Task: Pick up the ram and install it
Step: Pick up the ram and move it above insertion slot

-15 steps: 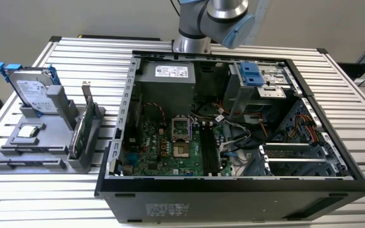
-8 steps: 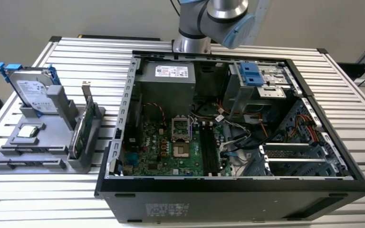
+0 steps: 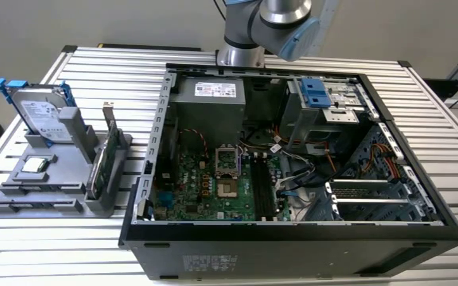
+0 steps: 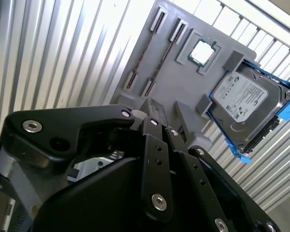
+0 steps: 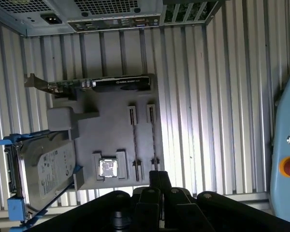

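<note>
In both wrist views the gripper hangs over the edge of the gray holder; its fingers are pressed together with nothing between them. The ram stands on edge in a slot of that holder, a thin dark strip, untouched; a second strip like it sits just beside, nearer the processor chip. In the exterior view the holder lies on the slatted table at 9 o'clock of the open computer case; the hard drive stands at the holder's 11 o'clock; the green card stands upright along its 3 o'clock edge; the arm rises at the case's 12 o'clock.
</note>
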Controlling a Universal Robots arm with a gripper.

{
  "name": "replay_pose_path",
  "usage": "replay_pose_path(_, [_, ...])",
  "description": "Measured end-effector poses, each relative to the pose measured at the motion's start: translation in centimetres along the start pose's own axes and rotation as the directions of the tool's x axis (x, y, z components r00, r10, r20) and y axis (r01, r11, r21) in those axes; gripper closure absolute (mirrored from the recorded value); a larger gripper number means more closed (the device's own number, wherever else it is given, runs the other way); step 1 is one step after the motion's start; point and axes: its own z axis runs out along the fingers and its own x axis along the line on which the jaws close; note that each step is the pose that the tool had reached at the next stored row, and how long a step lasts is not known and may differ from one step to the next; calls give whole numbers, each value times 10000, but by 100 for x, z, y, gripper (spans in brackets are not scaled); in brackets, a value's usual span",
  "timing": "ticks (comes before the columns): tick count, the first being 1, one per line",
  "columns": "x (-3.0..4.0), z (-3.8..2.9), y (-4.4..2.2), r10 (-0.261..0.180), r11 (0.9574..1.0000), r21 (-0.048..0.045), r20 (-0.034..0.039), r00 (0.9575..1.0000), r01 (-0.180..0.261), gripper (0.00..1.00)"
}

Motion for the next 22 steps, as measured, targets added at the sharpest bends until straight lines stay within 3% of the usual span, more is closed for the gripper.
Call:
replay_pose_path(11, [1, 1, 0, 1, 10000, 0, 0, 10000, -1, 100])
replay_pose_path(12, [1, 0, 0, 0, 10000, 1, 0, 10000, 0, 0])
replay_pose_path(22, [1, 1, 0, 0, 10000, 2, 1, 10000, 0, 0])
